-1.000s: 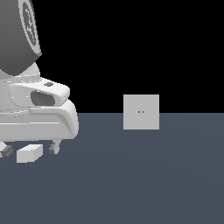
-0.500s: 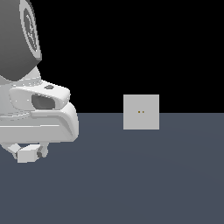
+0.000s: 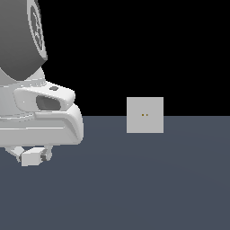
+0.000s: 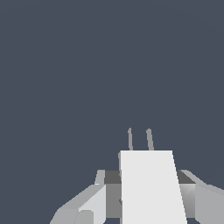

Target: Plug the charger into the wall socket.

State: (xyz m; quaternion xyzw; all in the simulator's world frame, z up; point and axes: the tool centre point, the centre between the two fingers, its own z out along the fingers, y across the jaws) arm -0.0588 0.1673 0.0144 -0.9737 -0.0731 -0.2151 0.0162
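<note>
The small off-white rectangular charger block [image 3: 32, 157] sits low at the left of the exterior view, clamped between the fingers of the white gripper [image 3: 33, 155]; in the wrist view the charger [image 4: 151, 186] fills the gap between the fingers [image 4: 92, 203], its two grey prongs pointing away. The flat light-grey square wall socket [image 3: 144, 115] stands right of centre, well apart. Compared with a second ago, the block has risen off the dark grey floor [image 3: 148, 188].

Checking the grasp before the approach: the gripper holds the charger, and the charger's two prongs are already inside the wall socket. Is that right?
Not quite. The gripper does hold the charger, but its prongs are not in the wall socket. The exterior view shows the charger well off to that view's left of the socket, with bare floor between them.
</note>
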